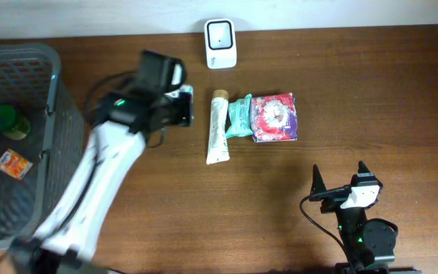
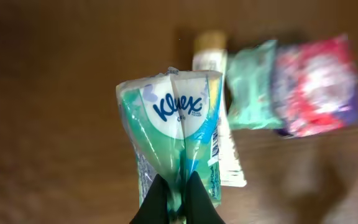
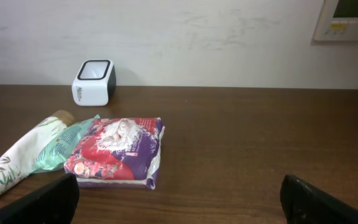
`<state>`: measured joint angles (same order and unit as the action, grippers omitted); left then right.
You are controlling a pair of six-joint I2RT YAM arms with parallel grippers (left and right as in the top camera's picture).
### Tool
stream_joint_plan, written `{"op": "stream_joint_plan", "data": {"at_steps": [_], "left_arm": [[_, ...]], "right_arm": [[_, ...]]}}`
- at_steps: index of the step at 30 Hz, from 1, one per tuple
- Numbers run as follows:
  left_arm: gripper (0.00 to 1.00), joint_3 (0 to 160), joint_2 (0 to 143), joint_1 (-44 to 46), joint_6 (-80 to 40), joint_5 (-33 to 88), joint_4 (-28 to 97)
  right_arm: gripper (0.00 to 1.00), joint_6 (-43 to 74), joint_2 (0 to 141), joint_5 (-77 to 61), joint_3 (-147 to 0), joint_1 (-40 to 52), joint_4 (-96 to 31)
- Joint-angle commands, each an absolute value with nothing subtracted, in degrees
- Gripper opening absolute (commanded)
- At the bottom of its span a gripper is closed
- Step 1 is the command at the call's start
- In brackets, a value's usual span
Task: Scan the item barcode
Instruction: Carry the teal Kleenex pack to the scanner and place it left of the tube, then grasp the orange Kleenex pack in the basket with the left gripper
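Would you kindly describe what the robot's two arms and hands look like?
The left arm has a white link, black joints, a green light and a looping black cable. The right arm is mostly black, with a white block at its wrist, a green light and a black cable. The left hand and right hand each have two black fingers.

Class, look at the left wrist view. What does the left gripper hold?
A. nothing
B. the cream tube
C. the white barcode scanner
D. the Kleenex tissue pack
D: the left gripper is shut on the lower edge of the Kleenex tissue pack; the tube lies untouched beyond it.
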<state>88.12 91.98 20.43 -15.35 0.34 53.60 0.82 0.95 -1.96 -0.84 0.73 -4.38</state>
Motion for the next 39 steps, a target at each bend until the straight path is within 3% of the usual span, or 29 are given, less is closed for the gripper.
{"op": "stream_joint_plan", "data": {"at_steps": [1,7,8,10,16,17,20,22,25,30,39], "left_arm": [[0.0,88.05,103.68,21.91,-20.34,-1.3,52.58],[0.0,88.05,118.39,23.9,-20.1,-1.34,46.59],[0.06,88.05,119.13,23.9,-20.1,-1.34,44.95],[0.69,88.29,119.13,23.83,-19.75,-1.54,44.14],[0.9,111.22,110.56,19.64,-17.08,-1.39,63.26],[1.0,116.53,106.87,18.48,-17.06,-1.32,66.35],[0.99,118.89,98.21,14.41,-15.03,-2.72,67.9],[0.99,118.89,91.9,8.23,-13.8,-13.13,74.78],[0.99,118.89,88.16,-9.39,-14.85,-14.61,80.68],[0.99,118.76,91.15,-29.21,-21.89,-14.57,79.11],[1.0,117.73,110.48,-32.05,-21.85,-14.9,81.52]], "right_arm": [[0.98,0.43,0.73,-1.87,-0.32,0.73,-4.45],[0.99,0.43,0.73,-1.87,-0.32,0.73,-4.45],[0.99,0.43,0.73,-1.87,-0.32,0.73,-4.45],[0.98,0.43,0.73,-1.87,-0.32,0.73,-4.45],[0.98,0.43,0.73,-1.87,-0.32,0.73,-4.45],[0.99,0.43,0.73,-1.87,-0.32,0.73,-4.45],[0.99,0.43,0.73,-1.87,-0.32,0.73,-4.45],[0.99,0.43,0.73,-1.87,-0.32,0.73,-4.45],[0.98,0.43,0.73,-1.87,-0.32,0.73,-4.47],[0.98,0.43,0.73,-1.87,-0.32,0.73,-4.45],[0.99,0.43,0.73,-1.87,-0.32,0.73,-4.45]]}}
